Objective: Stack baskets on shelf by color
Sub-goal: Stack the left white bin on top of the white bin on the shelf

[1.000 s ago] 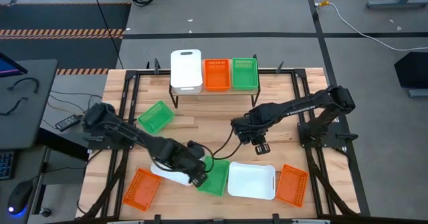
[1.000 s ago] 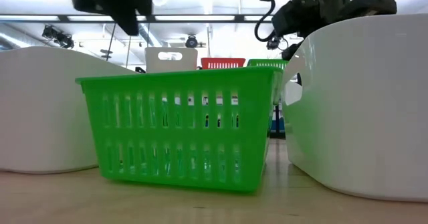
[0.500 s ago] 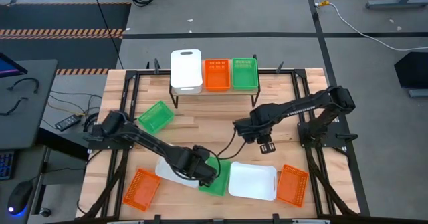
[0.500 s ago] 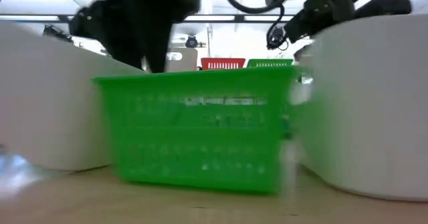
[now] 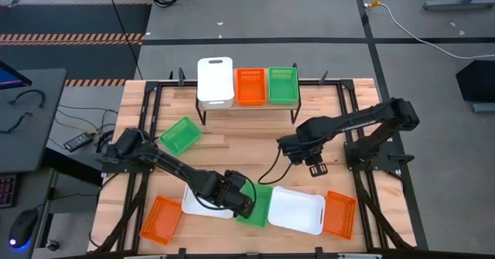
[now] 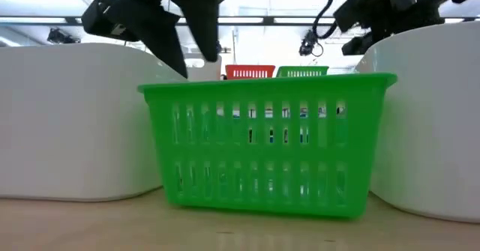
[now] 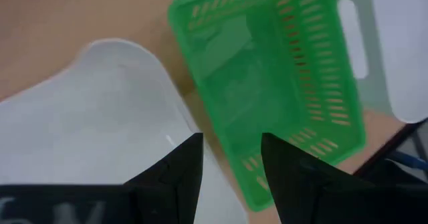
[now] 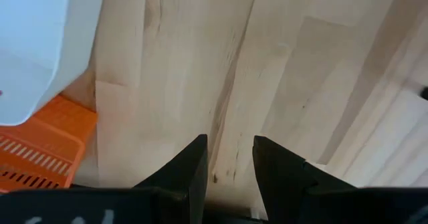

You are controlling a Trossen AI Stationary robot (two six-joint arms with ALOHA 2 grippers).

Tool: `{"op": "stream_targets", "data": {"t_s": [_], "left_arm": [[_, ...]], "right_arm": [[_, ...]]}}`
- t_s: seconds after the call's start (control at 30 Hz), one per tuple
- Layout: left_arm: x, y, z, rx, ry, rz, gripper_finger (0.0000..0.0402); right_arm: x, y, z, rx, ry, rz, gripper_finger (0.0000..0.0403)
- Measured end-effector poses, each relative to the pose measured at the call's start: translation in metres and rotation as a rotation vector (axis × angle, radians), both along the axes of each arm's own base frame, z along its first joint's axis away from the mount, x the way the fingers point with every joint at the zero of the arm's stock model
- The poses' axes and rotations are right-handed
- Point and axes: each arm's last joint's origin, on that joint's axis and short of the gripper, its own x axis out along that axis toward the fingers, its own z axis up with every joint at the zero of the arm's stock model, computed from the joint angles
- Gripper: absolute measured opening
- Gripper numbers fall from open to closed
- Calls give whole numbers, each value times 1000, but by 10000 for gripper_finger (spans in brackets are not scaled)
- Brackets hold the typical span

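Observation:
The shelf [image 5: 203, 104] stands at the far edge and carries a white basket [image 5: 215, 80], an orange one [image 5: 250, 86] and a green one [image 5: 282, 84]. Near the front edge a white basket [image 5: 203, 202], a green basket [image 5: 259, 206] and another white basket [image 5: 298, 209] sit side by side on their bases. My left gripper [image 5: 241, 202] is open, and its fingers stand on either side of the adjoining rims of the white basket [image 7: 100, 117] and the green basket [image 7: 267, 83]. My right gripper [image 5: 313, 165] is open over bare table. My left gripper [image 7: 231, 164] comes from above, one finger [image 7: 180, 167] over the white basket's rim and the other finger [image 7: 291, 167] over the green basket's inside. I cannot tell whether either finger touches a wall.
A green basket [image 5: 179, 135] lies on the left of the table. Orange baskets sit at the near left [image 5: 160, 217] and near right [image 5: 338, 214]. Bare wood [image 5: 247, 155] stretches between the shelf and the near row. A black frame runs around the table.
My left gripper has moved toward the table's right and near edges, down to the near row. The green basket and the white basket to its right have slid a little toward the right edge. My right gripper has shifted toward the right edge.

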Motion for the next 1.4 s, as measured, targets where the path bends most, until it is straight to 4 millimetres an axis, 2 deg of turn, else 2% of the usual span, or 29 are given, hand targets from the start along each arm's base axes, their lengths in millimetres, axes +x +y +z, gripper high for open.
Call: {"op": "stream_targets", "data": {"t_s": [0.23, 0.4, 0.7, 0.87, 1.03, 1.13, 1.27, 1.4], "left_arm": [[-7, 3, -6, 26, 98, 35, 160], [-2, 1, -19, 36, 110, 21, 160], [2, 0, -40, 62, 177, -20, 155], [2, 2, -41, 68, 186, -30, 108], [3, 4, -41, 66, 197, -98, 20], [6, 8, -41, 60, 195, -141, 10], [10, 12, -27, 53, 211, -211, 6], [13, 13, 10, 89, 222, -300, 4]], "right_arm": [[-15, -3, 22, -15, -99, -55, 124], [-25, -2, 34, -7, -154, -71, 124], [-36, -2, 45, -51, -217, -75, 124], [-35, 0, 45, -64, -224, -53, 124], [-32, 1, 44, -62, -235, -35, 124], [-31, 1, 44, -65, -242, -22, 124], [-31, 1, 44, -66, -241, -20, 124], [-33, 1, 43, -69, -222, -15, 124]]}}
